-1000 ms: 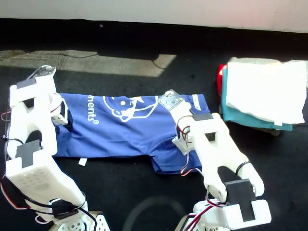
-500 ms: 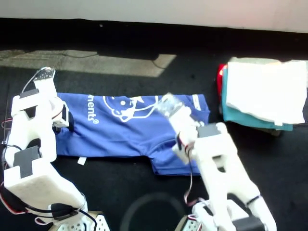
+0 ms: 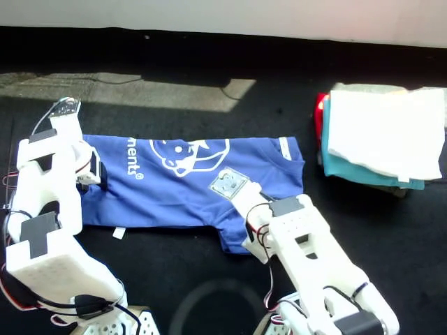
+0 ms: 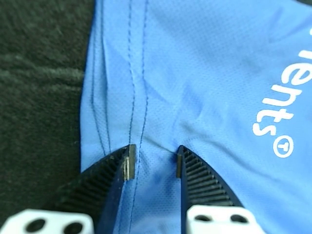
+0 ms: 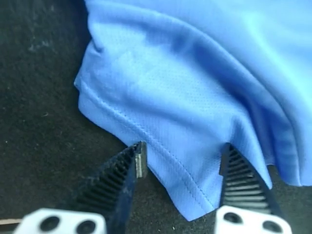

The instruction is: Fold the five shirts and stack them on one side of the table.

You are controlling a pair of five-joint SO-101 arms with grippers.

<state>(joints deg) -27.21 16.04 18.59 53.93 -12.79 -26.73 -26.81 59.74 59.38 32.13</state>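
While left hand (image 4: 153,162) and right hand (image 5: 183,158) gape over left hem and near sleeve of the blue shirt (image 3: 174,195), a shallow pinch could skew the fold.

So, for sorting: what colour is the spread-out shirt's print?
White, on blue shirt; clearest in high view.

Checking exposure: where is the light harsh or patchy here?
High view: a sunlit patch lies on the table, and the white shirt glares; left wrist view: blue shirt evenly lit; right wrist view: soft shadows in its folds.
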